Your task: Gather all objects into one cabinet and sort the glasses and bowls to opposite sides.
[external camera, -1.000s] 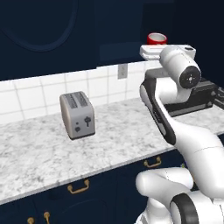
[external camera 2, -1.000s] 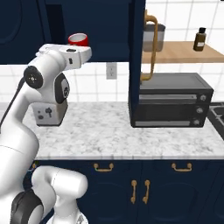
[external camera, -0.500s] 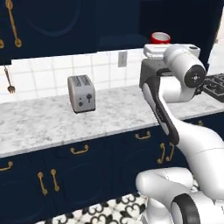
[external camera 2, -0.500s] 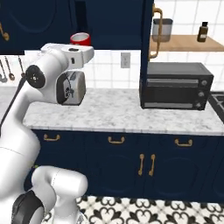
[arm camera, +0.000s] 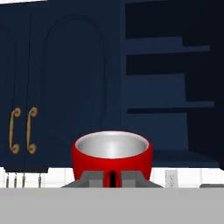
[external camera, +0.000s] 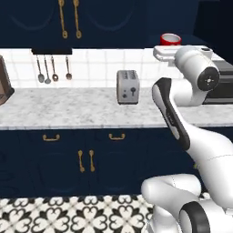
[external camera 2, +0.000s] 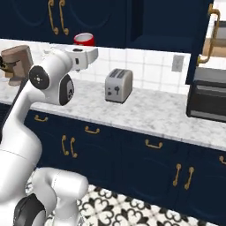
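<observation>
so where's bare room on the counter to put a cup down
Bare marble counter between the brown block and the grey two-slot toaster, and between the toaster and the black oven. The end effector holds the red cup.

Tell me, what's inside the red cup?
Nothing shows inside the red cup: in the hand view its inner wall looks bare and silvery. The very bottom is hidden behind the near rim, where the gripper is shut on the cup.
</observation>
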